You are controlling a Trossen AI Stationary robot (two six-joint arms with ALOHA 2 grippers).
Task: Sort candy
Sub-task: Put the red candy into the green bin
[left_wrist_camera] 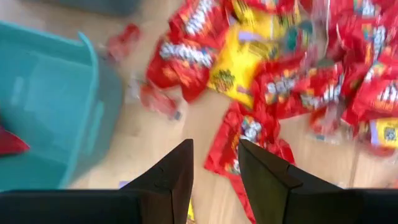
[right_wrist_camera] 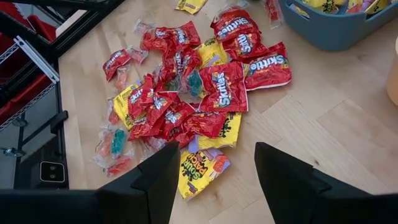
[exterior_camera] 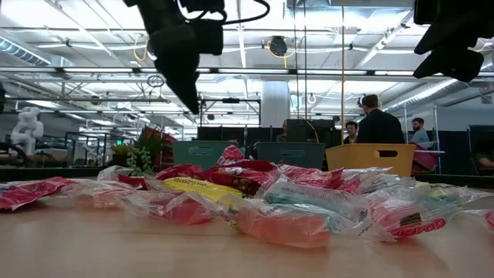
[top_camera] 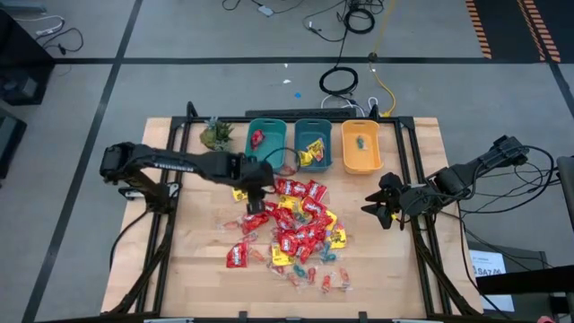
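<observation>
The candy (top_camera: pixel 291 229) lies in a loose pile in the middle of the wooden table: red packets (right_wrist_camera: pixel 224 87), yellow packets (right_wrist_camera: pixel 196 171) and small clear, teal and pink twist-wrapped pieces (right_wrist_camera: pixel 115 146). My left gripper (top_camera: pixel 255 199) hangs above the pile's left edge, pointing steeply down. It is open (left_wrist_camera: pixel 216 146) and nothing is between its fingers; a red packet (left_wrist_camera: pixel 245 134) lies on the table below them. My right gripper (top_camera: pixel 378 208) waits open (right_wrist_camera: pixel 217 155) and empty to the right of the pile, above the table.
Three bins stand in a row at the table's far edge: a teal bin (top_camera: pixel 266 144) with a red packet, a second teal bin (top_camera: pixel 312 135) with yellow packets, and an orange bin (top_camera: pixel 360 154) with a teal piece. A small green plant (top_camera: pixel 215 135) stands left of them. People show in the room behind.
</observation>
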